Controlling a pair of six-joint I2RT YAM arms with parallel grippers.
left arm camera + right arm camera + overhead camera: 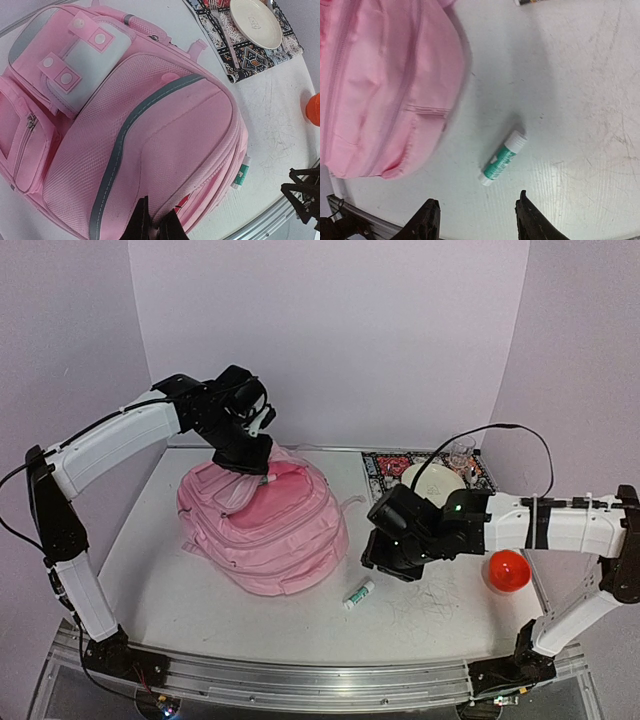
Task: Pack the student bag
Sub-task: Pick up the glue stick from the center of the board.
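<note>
The pink student bag (265,515) lies on the table at centre left; it also fills the left wrist view (150,130) and the left of the right wrist view (375,85). My left gripper (245,462) is at the bag's top back edge, shut on a fold of pink fabric by the open zip (156,222). A green and white glue stick (359,593) lies on the table just right of the bag; it also shows in the right wrist view (503,157). My right gripper (477,217) is open and empty above the table, close to the stick.
A patterned mat (385,468) at the back right carries a white plate (432,480), a fork (222,30) and a clear glass (461,453). A red bowl (507,571) lies at the right under my right arm. The metal rail (300,680) runs along the near edge.
</note>
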